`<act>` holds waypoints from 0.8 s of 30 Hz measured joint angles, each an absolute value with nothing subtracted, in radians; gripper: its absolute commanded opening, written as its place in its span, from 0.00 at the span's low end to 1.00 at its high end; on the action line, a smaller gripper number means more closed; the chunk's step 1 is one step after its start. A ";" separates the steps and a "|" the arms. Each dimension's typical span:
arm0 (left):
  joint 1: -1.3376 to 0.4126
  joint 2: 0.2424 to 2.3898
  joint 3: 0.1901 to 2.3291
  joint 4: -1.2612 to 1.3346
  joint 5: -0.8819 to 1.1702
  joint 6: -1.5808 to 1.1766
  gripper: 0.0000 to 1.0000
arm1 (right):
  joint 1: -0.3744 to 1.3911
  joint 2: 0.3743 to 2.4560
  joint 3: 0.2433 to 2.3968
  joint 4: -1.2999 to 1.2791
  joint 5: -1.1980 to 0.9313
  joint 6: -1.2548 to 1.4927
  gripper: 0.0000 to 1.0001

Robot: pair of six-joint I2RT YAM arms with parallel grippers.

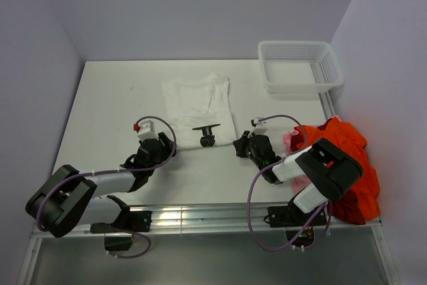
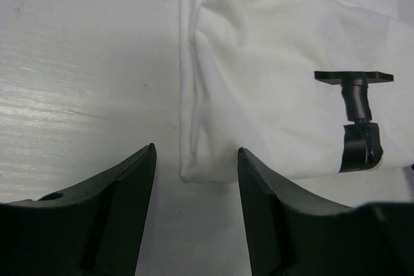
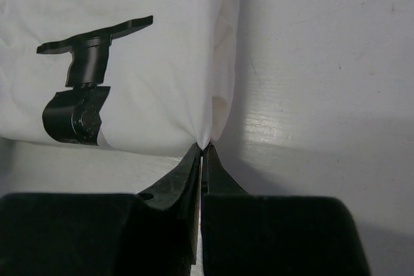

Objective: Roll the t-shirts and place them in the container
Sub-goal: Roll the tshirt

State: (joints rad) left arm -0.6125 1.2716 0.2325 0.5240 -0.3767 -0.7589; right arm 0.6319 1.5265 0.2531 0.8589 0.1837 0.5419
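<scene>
Shows a white t-shirt (image 1: pixel 200 101) partly folded up near the middle of the counter (image 1: pixel 107 98), a folded edge toward 6 o'clock, collar toward 12. Carries a black print (image 1: pixel 207 135) close to the folded edge. Finds the right fingers (image 3: pixel 202 153) pressed fully together on the corner at 5 o'clock, a small peak of white cloth pinched between the tips. Finds the left fingers (image 1: pixel 161 145) at the 7 o'clock corner, parted partway, with that corner lying in the gap between the tips and nothing gripped. Shows orange-red t-shirts (image 1: pixel 353 165) heaped at 4 o'clock by the counter's edge, partly behind the right arm. Shows a white mesh basket (image 1: pixel 300 65) at 1 o'clock, well apart from the white t-shirt.
</scene>
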 measured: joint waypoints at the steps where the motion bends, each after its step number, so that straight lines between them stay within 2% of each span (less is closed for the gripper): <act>1: -0.612 1.271 0.231 0.535 -0.364 -0.752 0.60 | 0.632 1.526 0.253 0.859 0.184 0.542 0.00; 8: -0.612 1.262 0.227 0.564 -0.326 -0.736 0.58 | 0.632 1.526 0.254 0.856 0.184 0.542 0.00; 17: -0.612 1.294 0.227 0.562 -0.310 -0.725 0.49 | 0.632 1.526 0.254 0.852 0.187 0.549 0.00; 20: -0.617 1.306 0.232 0.561 -0.311 -0.722 0.42 | 0.632 1.526 0.254 0.852 0.191 0.553 0.00; 21: -0.619 1.308 0.233 0.559 -0.311 -0.720 0.37 | 0.632 1.526 0.254 0.851 0.191 0.553 0.00; 24: -0.627 1.308 0.233 0.560 -0.311 -0.718 0.33 | 0.632 1.526 0.255 0.852 0.191 0.554 0.00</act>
State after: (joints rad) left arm -0.6266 1.3083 0.2325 0.5602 -0.3107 -0.7177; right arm 0.6323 1.5265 0.2546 0.8516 0.1909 0.5537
